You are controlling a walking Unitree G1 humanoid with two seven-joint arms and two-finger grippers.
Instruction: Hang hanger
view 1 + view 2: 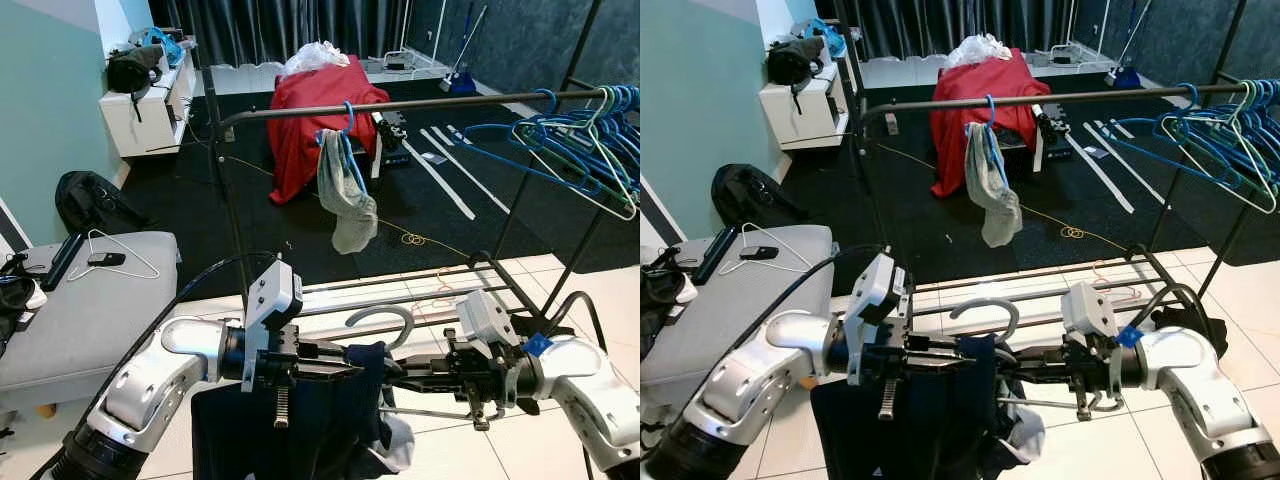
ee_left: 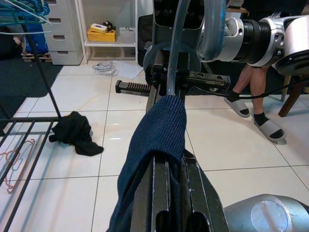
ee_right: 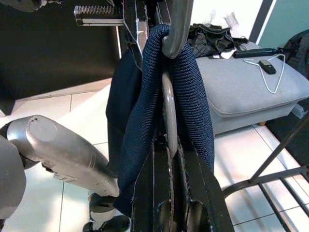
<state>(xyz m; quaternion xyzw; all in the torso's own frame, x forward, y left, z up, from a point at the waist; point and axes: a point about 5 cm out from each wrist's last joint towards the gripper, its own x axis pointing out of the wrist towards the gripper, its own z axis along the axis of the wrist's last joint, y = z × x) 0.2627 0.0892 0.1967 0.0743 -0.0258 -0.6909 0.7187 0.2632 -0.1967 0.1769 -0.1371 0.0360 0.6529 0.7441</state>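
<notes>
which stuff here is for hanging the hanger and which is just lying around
For the job:
- grey hanger with navy garment
- left gripper and right gripper, both holding it
- rack rail

Lying about:
- blue hangers
- grey cloth on the rail
- red cover
- white hanger on grey ottoman
- black bag

Grey plastic hanger [image 1: 385, 318] carrying a dark navy knit garment [image 1: 350, 420], hook up and curling left, held low in front of the black clothes rail [image 1: 400, 108]. Garment drapes down below the rail.
</notes>
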